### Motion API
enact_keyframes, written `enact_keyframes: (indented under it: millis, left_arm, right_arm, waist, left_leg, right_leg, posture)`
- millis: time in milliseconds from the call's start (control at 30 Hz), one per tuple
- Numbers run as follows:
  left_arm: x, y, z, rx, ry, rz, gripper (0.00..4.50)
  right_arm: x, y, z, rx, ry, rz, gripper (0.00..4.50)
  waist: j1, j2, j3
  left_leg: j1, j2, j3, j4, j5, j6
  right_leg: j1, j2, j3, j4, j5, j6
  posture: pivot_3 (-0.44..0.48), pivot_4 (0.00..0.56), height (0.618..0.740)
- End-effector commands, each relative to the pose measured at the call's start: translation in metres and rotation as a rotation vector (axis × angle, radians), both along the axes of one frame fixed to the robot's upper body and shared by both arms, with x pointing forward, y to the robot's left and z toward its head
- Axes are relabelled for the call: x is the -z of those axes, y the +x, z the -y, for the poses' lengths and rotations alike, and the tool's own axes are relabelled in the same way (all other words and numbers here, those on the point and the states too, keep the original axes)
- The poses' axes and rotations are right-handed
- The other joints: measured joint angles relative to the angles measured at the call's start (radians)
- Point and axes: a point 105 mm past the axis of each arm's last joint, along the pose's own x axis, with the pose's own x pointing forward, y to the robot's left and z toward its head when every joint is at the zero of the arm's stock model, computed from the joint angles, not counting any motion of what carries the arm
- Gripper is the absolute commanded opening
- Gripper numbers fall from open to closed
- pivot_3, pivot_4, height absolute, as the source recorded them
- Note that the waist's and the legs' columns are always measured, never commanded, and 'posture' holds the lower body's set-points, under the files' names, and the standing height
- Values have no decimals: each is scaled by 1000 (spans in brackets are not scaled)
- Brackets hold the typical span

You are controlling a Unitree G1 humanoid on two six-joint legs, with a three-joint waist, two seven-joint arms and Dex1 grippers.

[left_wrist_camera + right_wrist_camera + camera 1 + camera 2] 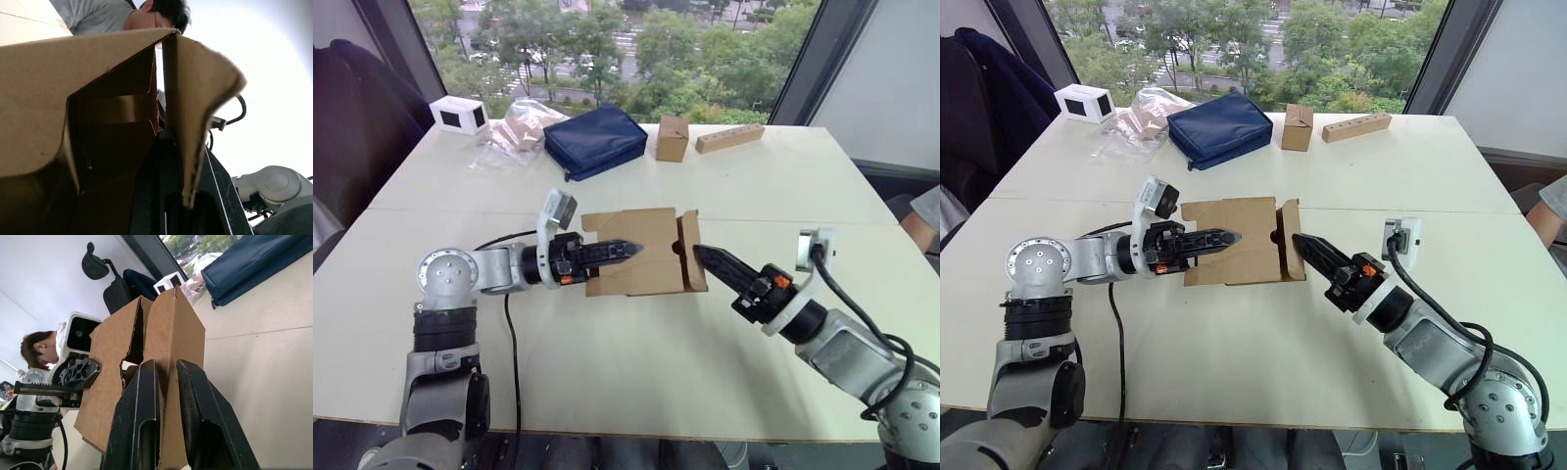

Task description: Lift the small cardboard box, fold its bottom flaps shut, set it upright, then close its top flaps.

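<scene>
The small cardboard box (636, 250) sits at the middle of the pale bench (773, 176), apparently lifted well clear of the surface and turned on its side, so that its open end faces the robot's right and its flaps (690, 253) can be reached there. The left hand (628, 250) lies across the box's upper panel with its two black fingers pressed together; the left wrist view shows them running along a cardboard wall, which suggests they steady the box (whether a wall is actually pinched between them cannot be told). The right hand (698, 252) meets the box at the open end, its tapered fingers slightly spread with the edge of one flap standing between them, a hold suited to swinging that flap inward. Judged from this posture, the bottom-flap fold is in progress and the box has not yet been set upright. The box is plain brown corrugated board, matte, with raw cut edges and hinged flaps that bow and splay rather than lying flat. At the far edge of the bench, well apart from the work, are a dark blue fabric pouch (595, 140), a crinkled clear plastic bag (514, 130), a white box with a black window (460, 115), a narrow brown carton (672, 138) and a long wooden block (729, 138). A person (36, 348) is seated at the right-hand side of the bench.
</scene>
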Motion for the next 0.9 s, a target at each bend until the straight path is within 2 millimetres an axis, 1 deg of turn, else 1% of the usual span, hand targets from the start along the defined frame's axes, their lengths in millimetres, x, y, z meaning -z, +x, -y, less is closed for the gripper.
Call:
enact_keyframes:
  millis: [33, 300, 567, 733, 900]
  left_arm:
    - [-11, -3, 3, 19, -23, 49, 0]
    - [-8, -2, 5, 15, -17, 48, 0]
    - [-7, -6, 11, 44, -15, 52, 0]
    - [-7, -5, 10, 42, -17, 54, 0]
    - [-6, -6, 7, 31, -16, 53, 0]
  right_arm:
    - [-8, -5, -7, -27, -25, 47, 621]
    - [-15, -15, -23, -117, -15, 55, 621]
    - [-13, -17, -36, -207, -1, 25, 621]
    - [-13, -17, -33, -206, 3, 17, 621]
    - [-13, -16, -22, -160, 5, 5, 621]
  waist:
    - [0, 0, 0]
    - [0, 0, 0]
    - [0, 0, 0]
    - [1, 0, 0]
    - [0, 0, 0]
  left_leg:
    - [0, 0, 0, 0, 0, 0]
    - [0, 0, 0, 0, 0, 0]
    - [0, 0, 0, 0, 0, 0]
    - [0, 0, 0, 0, 0, 0]
    - [0, 0, 0, 0, 0, 0]
  right_leg:
    - [0, 0, 0, 0, 0, 0]
    - [0, 0, 0, 0, 0, 0]
    - [0, 0, 0, 0, 0, -1]
    - [0, 0, 0, 0, 0, 0]
    - [0, 0, 0, 0, 0, -1]
  posture:
    - [0, 150, 740]
    - [0, 150, 740]
    - [0, 150, 740]
    - [0, 150, 740]
    - [0, 150, 740]
